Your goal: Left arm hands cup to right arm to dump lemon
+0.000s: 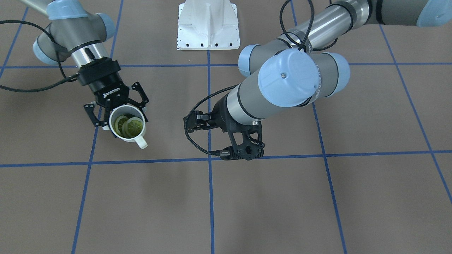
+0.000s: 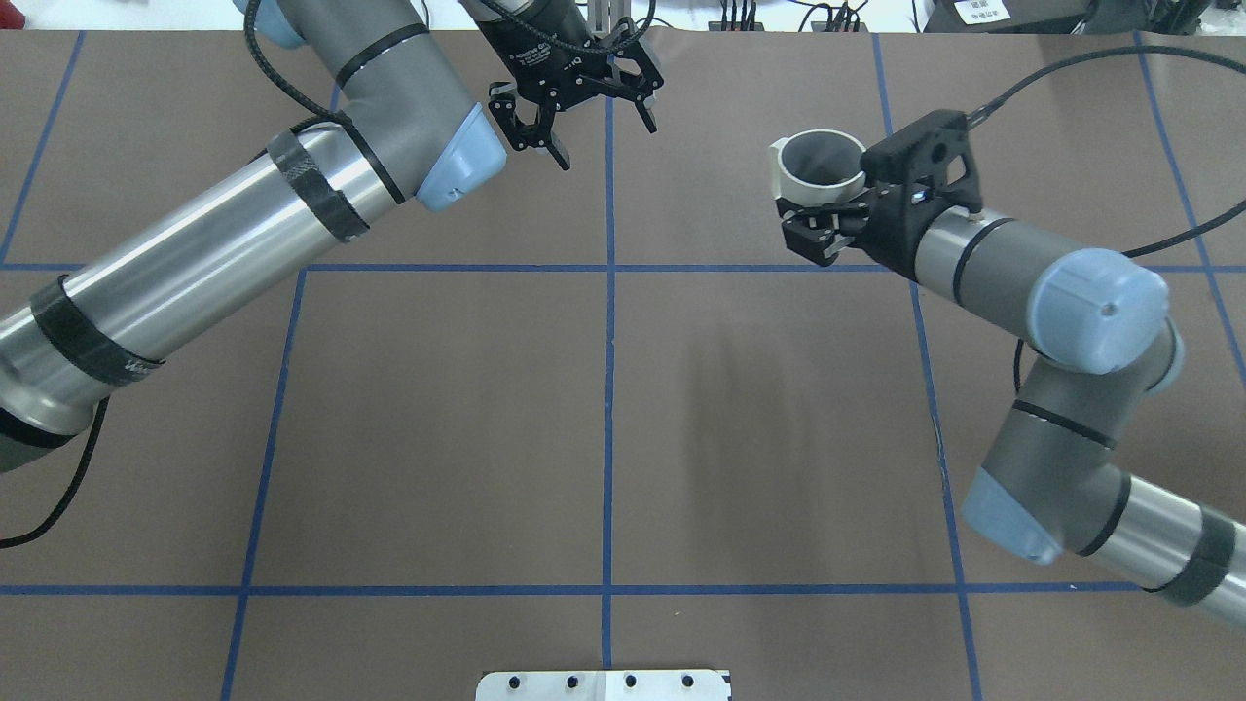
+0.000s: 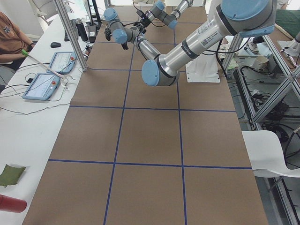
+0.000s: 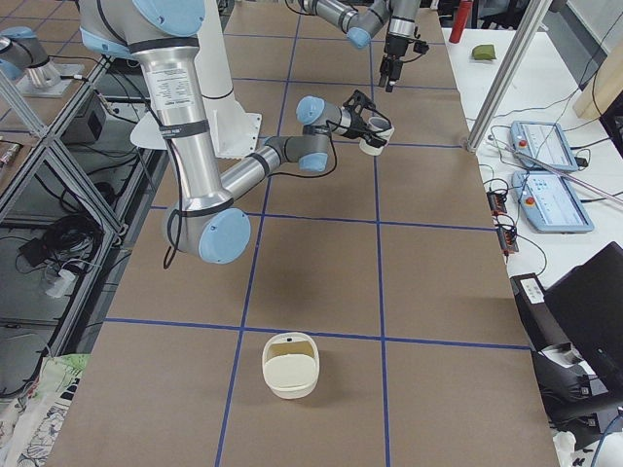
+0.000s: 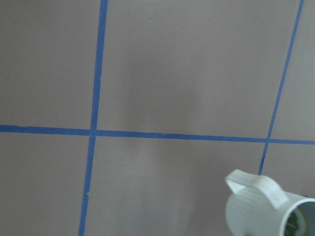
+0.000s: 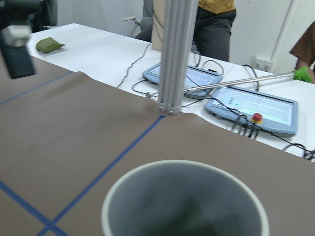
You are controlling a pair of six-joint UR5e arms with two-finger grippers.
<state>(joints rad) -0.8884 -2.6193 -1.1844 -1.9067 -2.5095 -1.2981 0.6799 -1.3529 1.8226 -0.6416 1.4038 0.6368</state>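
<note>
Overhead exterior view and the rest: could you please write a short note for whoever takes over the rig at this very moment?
The left gripper is open and empty, well apart from the cup.
The right gripper is shut on the cup, whose mouth faces roughly upward.
The lemon lies as slices inside the cup.
Done: the hand-over, since only the right gripper holds the cup.
Left: tip the cup to dump the lemon out.
</note>
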